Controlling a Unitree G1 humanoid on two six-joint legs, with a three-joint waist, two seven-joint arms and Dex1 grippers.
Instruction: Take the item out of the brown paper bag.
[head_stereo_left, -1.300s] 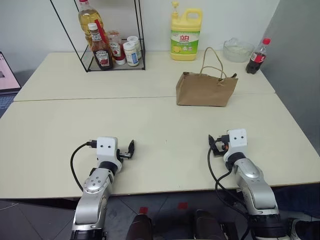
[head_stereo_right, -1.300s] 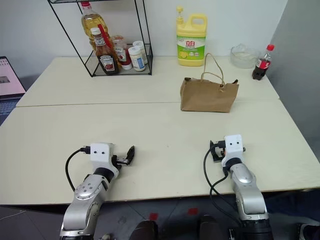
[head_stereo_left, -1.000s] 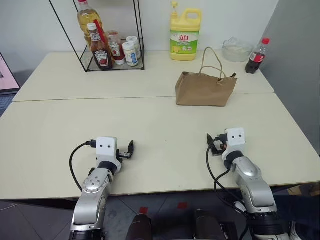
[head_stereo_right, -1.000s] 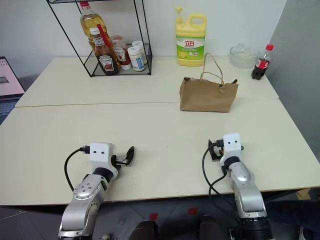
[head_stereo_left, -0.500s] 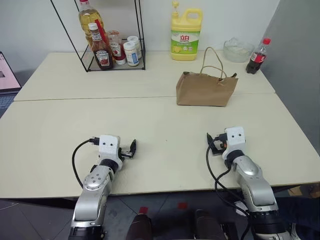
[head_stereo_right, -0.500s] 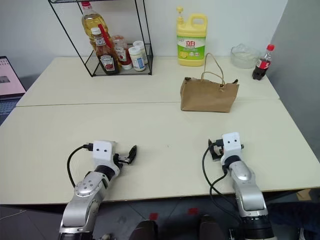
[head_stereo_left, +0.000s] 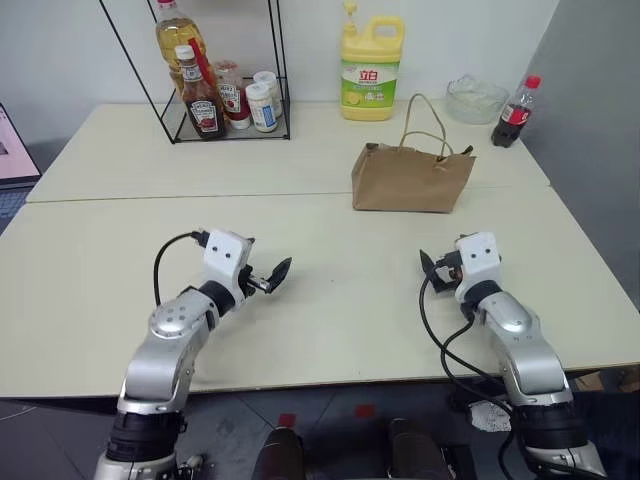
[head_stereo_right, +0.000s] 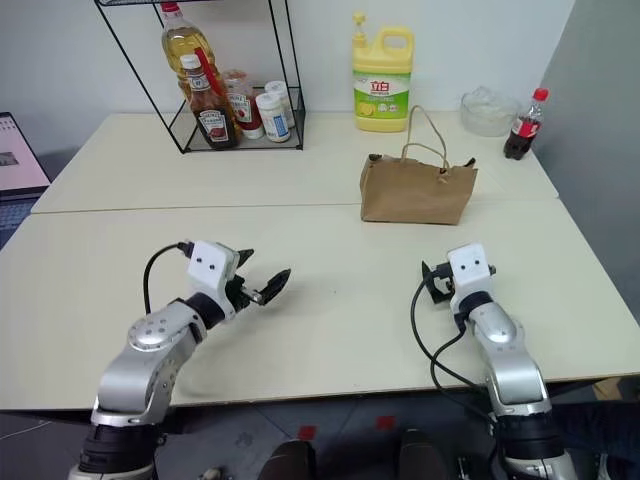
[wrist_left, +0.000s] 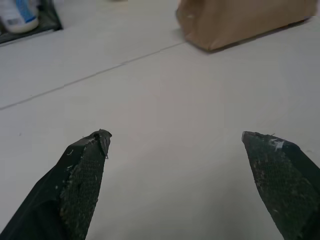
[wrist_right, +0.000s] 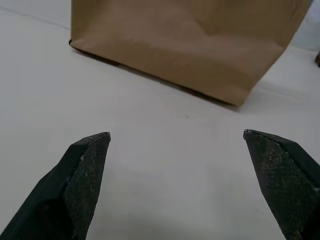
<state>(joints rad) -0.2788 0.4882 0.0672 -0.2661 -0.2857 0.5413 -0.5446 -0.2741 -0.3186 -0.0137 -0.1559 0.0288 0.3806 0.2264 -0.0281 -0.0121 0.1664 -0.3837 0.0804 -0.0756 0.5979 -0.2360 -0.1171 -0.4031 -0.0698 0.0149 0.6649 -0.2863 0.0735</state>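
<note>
1. Gaping wide, left gripper (wrist_left: 175, 137) holds nothing; rough black pads (wrist_left: 80, 185) above bare table (head_stereo_left: 330, 240).
2. Right gripper (wrist_right: 175, 135) likewise spread wide, empty, pointed at the brown paper bag (head_stereo_left: 411, 178).
3. Bag: creased matte kraft paper, wide and short, upright at the table's middle seam, twisted loop handles (head_stereo_left: 425, 120) raised.
4. Item itself cannot be seen; bag's inside is hidden.

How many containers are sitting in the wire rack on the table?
5 visible: oil bottle, ketchup bottle, red-lidded jar and two white jars beside them. More may hide behind.
</note>
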